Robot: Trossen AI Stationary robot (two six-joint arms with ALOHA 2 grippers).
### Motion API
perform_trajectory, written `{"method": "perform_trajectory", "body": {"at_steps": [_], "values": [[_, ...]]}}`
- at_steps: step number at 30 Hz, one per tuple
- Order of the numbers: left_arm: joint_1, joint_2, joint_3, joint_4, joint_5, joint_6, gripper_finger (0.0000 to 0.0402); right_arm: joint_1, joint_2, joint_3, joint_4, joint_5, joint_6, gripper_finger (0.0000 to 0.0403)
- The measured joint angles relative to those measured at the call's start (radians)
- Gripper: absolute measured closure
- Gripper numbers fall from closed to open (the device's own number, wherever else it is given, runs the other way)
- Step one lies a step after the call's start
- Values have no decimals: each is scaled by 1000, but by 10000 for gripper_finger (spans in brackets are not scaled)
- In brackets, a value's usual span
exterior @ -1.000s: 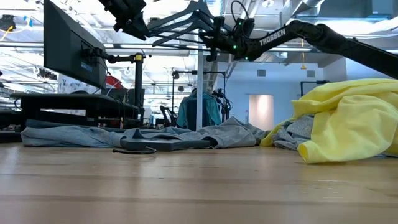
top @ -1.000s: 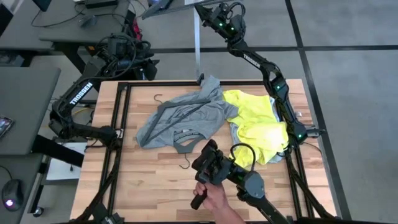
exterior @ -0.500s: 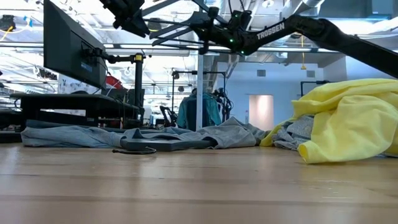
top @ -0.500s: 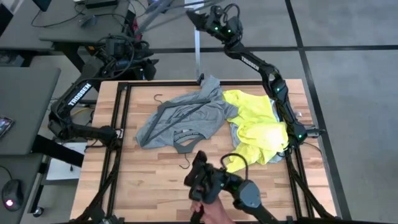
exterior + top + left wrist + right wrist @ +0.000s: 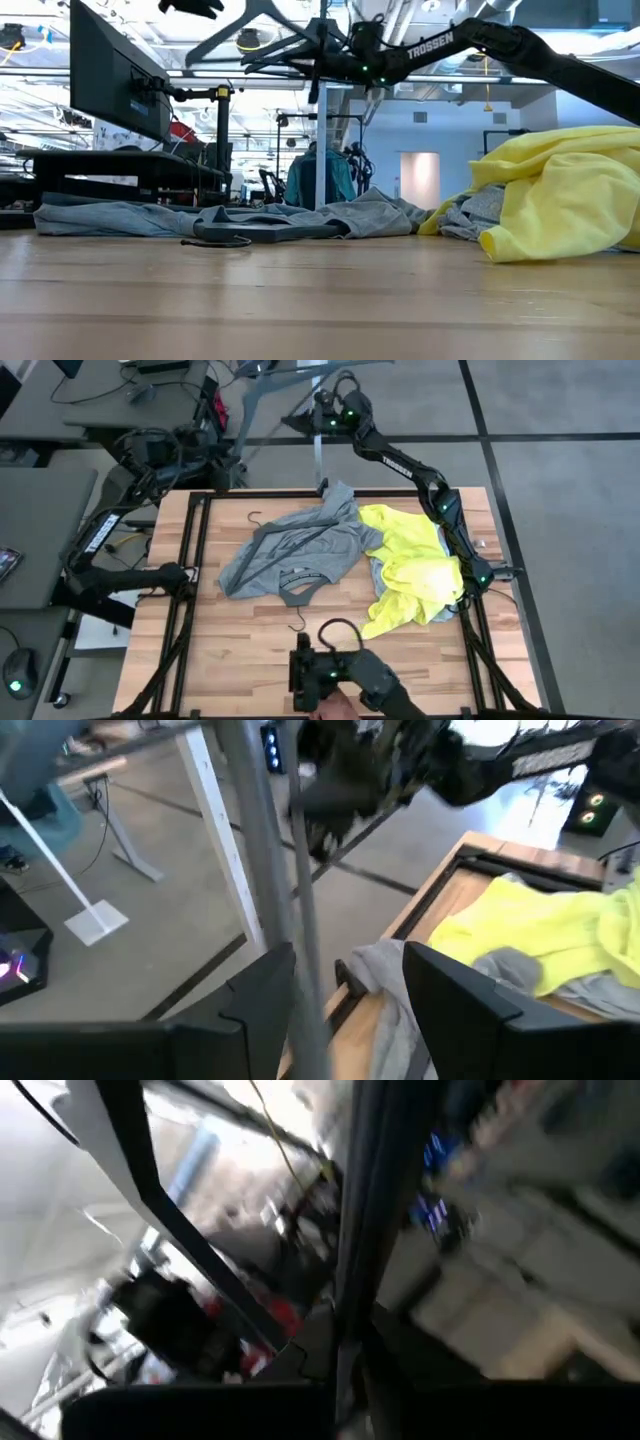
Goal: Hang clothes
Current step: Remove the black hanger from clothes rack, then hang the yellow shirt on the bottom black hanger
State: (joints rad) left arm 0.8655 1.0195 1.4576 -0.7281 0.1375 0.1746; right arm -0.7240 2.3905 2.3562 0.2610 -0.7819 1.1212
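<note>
A grey T-shirt (image 5: 295, 550) and a neon-yellow T-shirt (image 5: 415, 570) lie crumpled on the wooden table; pale fabric (image 5: 377, 575) peeps out under the yellow one. My right gripper (image 5: 312, 420) reaches high beyond the table's far edge, by the white rack pole (image 5: 318, 455), and is shut on a thin hanger (image 5: 260, 40). My left gripper (image 5: 228, 460) hovers open off the far left corner, high up (image 5: 195, 5). In the left wrist view a grey bar (image 5: 290, 920) runs between its fingers. My right gripper pinches a thin dark bar of the hanger (image 5: 350, 1270) between its two shut fingers, reaching about level from the table's right. The hanger is held high in the air, clear of everything, tilted. My left gripper: I cannot tell whether the grey bar touches its fingers.
A person's hand (image 5: 335, 708) holds a dark device (image 5: 320, 670) over the table's near edge. Hooks of other black hangers (image 5: 255, 518) (image 5: 297, 624) stick out from under the grey T-shirt. Bare wood lies at the near left (image 5: 230, 650). A black frame (image 5: 200, 560) rims the table.
My right gripper has swung toward the table's left beyond the far edge and turned its wrist, and the hanger has turned with it. My left gripper has drawn back up and to the left, and the hanger's end has come between its fingers. The hand-held device has slid left along the near edge.
</note>
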Motion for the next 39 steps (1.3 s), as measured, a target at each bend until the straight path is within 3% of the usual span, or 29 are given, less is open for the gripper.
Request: {"method": "perform_trajectory", "body": {"at_steps": [8, 13, 18, 24, 29, 33, 39], "values": [[-41, -21, 0, -202, -17, -13, 228, 82, 0, 0, -389, -31, -223, 389], [-59, -16, 0, -286, -47, 10, 228, 153, 2, -31, -523, 12, -299, 389], [-70, -20, 0, -314, -70, 3, 228, 228, 61, -39, -577, 49, -301, 389], [-79, -22, -1, -361, -86, -6, 228, 317, 159, -40, -537, 50, -187, 387], [-94, -22, -1, -377, -86, -28, 228, 362, 184, -40, -564, 48, -155, 351], [-96, -22, -10, -385, -85, -41, 228, 361, 178, -40, -599, 49, -328, 324], [-97, -21, -39, -382, -85, -36, 228, 354, 135, -39, -792, 50, -653, 296]]}}
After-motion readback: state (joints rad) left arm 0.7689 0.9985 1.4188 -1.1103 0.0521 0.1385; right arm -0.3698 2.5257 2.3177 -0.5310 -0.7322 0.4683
